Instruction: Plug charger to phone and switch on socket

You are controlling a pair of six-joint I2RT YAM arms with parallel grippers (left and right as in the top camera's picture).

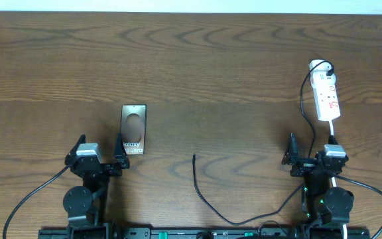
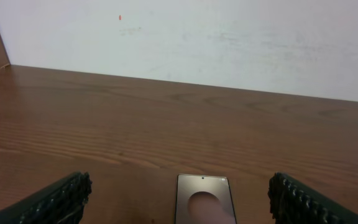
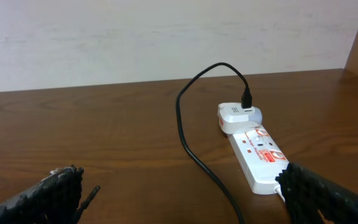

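Note:
The phone lies flat on the table left of centre, lettering toward me; its far end shows in the left wrist view. My left gripper is open and empty just in front of it. The white socket lies at the right, also in the right wrist view, with a white adapter plugged at its far end. The black charger cable runs from the adapter round to a free plug mid-table, whose tip is out of the right wrist view. My right gripper is open and empty in front of the socket.
The wooden table stretches back to a white wall. The socket's white lead runs toward my right arm. Thick black arm cables trail along the front edge.

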